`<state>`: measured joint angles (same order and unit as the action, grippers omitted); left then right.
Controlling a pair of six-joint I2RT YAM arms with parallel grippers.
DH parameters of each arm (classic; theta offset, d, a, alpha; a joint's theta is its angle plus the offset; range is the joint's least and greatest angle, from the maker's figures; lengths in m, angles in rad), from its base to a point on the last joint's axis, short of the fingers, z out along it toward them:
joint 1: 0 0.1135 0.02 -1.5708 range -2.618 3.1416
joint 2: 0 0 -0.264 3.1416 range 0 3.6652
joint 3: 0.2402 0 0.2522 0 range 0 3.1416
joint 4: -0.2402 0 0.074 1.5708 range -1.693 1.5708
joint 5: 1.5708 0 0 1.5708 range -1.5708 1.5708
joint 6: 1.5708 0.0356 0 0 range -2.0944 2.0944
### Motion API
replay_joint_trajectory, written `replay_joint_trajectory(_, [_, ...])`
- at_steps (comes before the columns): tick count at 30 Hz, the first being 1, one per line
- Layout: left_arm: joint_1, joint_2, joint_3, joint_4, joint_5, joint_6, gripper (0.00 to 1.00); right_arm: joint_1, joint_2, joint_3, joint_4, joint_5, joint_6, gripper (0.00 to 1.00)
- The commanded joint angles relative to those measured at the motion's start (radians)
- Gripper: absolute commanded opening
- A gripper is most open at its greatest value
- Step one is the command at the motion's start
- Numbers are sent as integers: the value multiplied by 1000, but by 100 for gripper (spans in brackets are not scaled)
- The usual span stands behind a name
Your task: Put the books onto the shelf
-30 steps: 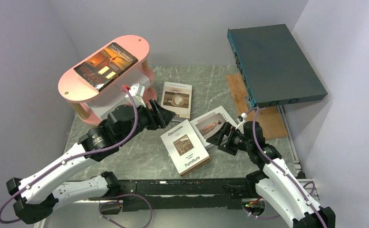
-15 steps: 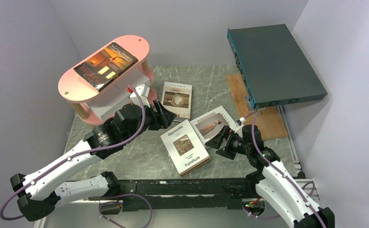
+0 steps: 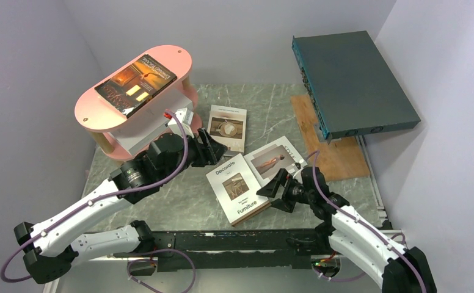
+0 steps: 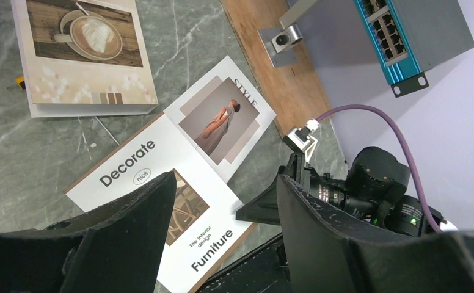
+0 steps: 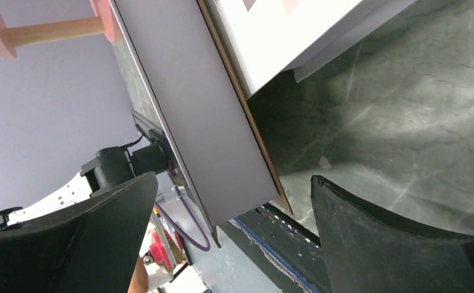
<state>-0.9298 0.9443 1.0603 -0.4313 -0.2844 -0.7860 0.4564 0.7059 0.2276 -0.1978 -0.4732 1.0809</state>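
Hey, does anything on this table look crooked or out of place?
The dark teal box at the back right looks propped at a tilt, its lower edge over the wooden board. Two white books, Decorate Furniture and the Style one, overlap askew.

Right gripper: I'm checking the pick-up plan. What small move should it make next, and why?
Probably ease the right gripper a little forward over the Decorate Furniture book before closing. Its jaws stand open, low at the book's near right corner. The right wrist view shows only that corner reaching in between them, so a deeper bite seems safer.
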Motion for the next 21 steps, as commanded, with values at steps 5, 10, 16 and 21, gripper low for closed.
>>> replay_joint_trajectory(5, [3, -12, 0, 28, 8, 22, 67, 70, 144, -76, 393, -42, 144, 100])
replay_joint_trajectory(10, [6, -15, 7, 10, 0, 27, 67, 108, 191, -67, 463, -37, 164, 81])
replay_joint_trajectory(16, [6, 3, 58, -75, -48, 78, 67, 112, 155, -28, 401, -19, 135, 46])
replay_joint_trajectory(21, [19, 21, 137, -142, -54, 186, 68, 120, 114, 94, 221, -8, 15, 24])
